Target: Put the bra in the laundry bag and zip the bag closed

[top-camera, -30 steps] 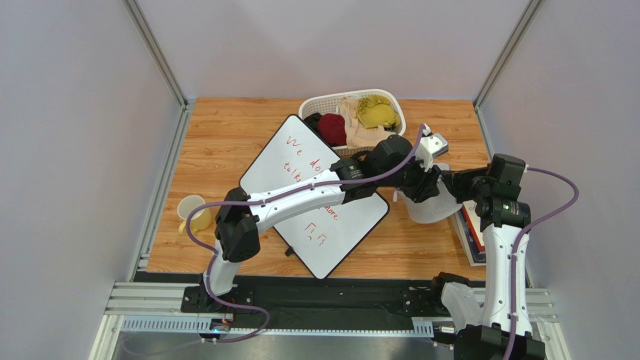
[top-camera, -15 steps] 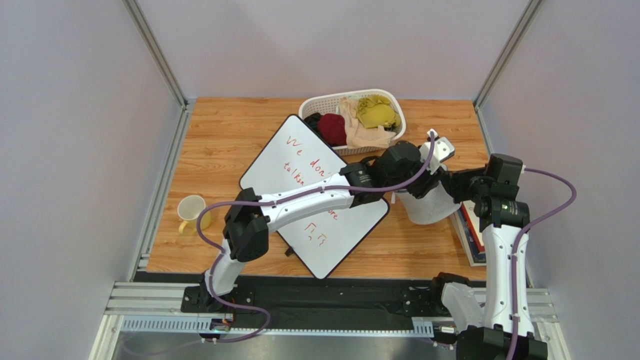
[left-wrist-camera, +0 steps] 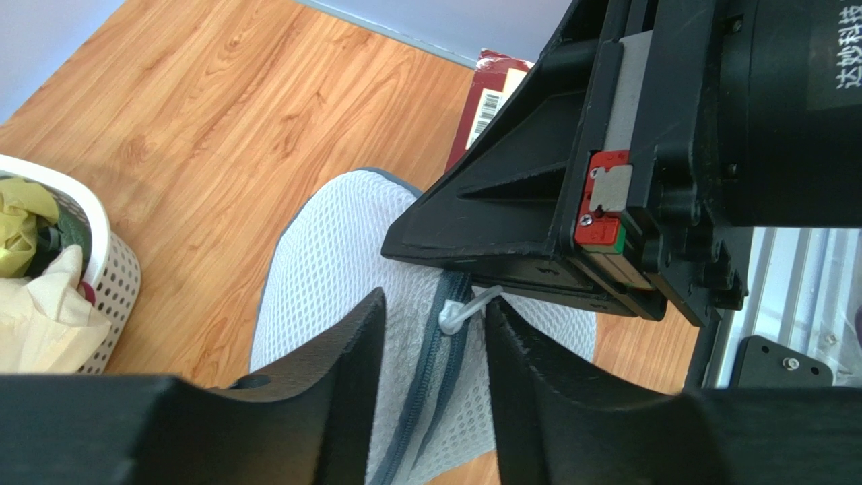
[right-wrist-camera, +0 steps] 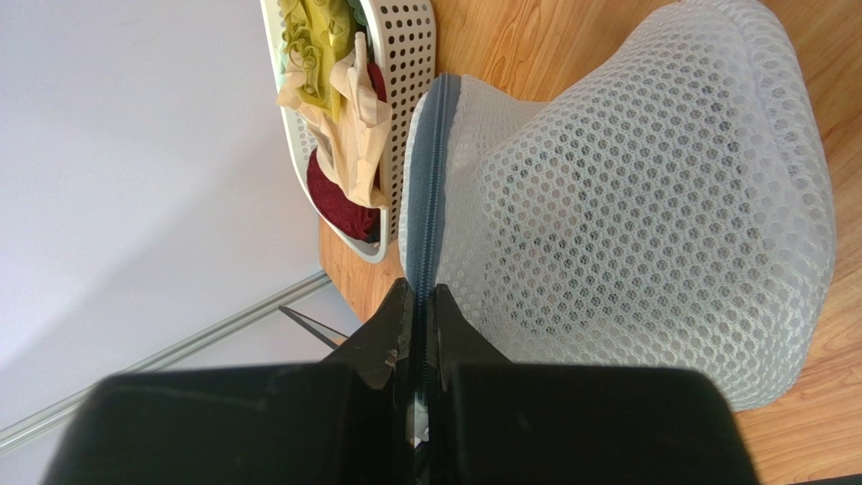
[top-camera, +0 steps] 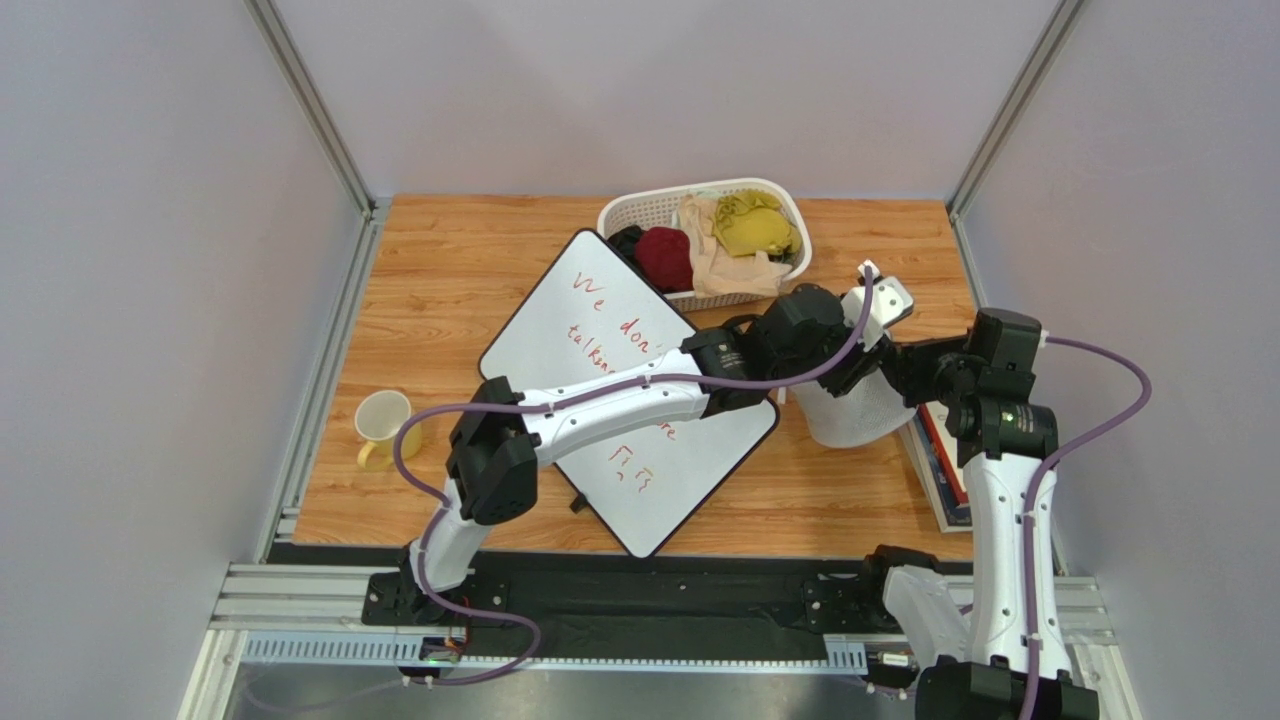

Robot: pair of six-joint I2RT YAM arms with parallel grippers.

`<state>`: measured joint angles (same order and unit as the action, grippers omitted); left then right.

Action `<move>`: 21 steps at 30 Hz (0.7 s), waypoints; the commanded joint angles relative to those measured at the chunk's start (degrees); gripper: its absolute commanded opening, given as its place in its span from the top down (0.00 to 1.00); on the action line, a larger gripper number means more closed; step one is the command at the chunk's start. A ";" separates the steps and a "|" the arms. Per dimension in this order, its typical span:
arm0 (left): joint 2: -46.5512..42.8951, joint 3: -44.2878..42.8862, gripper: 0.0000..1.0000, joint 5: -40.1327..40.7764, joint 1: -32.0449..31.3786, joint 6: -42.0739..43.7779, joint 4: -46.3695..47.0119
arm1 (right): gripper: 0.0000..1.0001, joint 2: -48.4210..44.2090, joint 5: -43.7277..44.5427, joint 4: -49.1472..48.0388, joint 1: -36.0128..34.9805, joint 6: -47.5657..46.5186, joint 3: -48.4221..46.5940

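Note:
The white mesh laundry bag (top-camera: 854,420) (right-wrist-camera: 658,202) hangs from my right gripper above the wooden table at the right, and its grey zipper band (left-wrist-camera: 430,404) (right-wrist-camera: 430,172) runs along its rim. My left gripper (left-wrist-camera: 433,308) (top-camera: 842,375) is open and straddles the zipper. The white zipper pull (left-wrist-camera: 455,315) sits between its fingers, close to the right finger (left-wrist-camera: 536,394). My right gripper (right-wrist-camera: 423,295) (top-camera: 905,368) is shut on the zipper band, just beyond the left gripper. The bra is not plainly seen; only a dim dark patch (right-wrist-camera: 567,217) shows through the mesh.
A white slotted basket (top-camera: 624,210) (right-wrist-camera: 405,40) of yellow, beige and dark red clothes stands behind the bag. A whiteboard (top-camera: 601,405) with red writing lies mid-table, a mug (top-camera: 383,420) at the left, and books (top-camera: 939,465) (left-wrist-camera: 496,96) at the right edge.
The left arm has moved only a little, its gripper staying at the bag's zipper, and its jaws narrowed slightly. The right gripper has kept its grip on the band.

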<state>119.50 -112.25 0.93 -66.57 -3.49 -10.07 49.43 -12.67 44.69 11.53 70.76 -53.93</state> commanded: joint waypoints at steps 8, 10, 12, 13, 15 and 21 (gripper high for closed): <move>-0.94 -0.08 0.58 1.18 -0.32 1.99 5.75 | 1.00 -0.91 0.19 -0.21 -1.86 0.25 0.23; -1.29 0.53 0.55 1.35 -0.41 2.34 6.72 | 1.00 -0.83 -0.25 -0.48 -1.86 0.25 0.41; -1.20 0.45 0.55 1.36 -0.41 2.78 6.73 | 1.00 -0.83 -0.34 -0.39 -2.12 0.17 0.41; -1.03 0.10 0.56 1.44 -0.41 2.78 6.73 | 1.00 -0.83 -0.25 -0.39 -2.21 0.17 0.41; -1.11 0.01 0.57 1.27 -0.41 2.96 6.72 | 1.00 -0.74 -0.17 -0.65 -2.39 -0.01 0.58; -1.73 0.54 0.49 -0.57 -0.58 3.49 6.90 | 1.00 0.14 -1.39 -1.44 -2.48 -0.19 1.20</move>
<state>119.50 -111.37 1.91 -66.70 -1.30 -9.08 49.56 -11.00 44.27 10.07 70.70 -53.25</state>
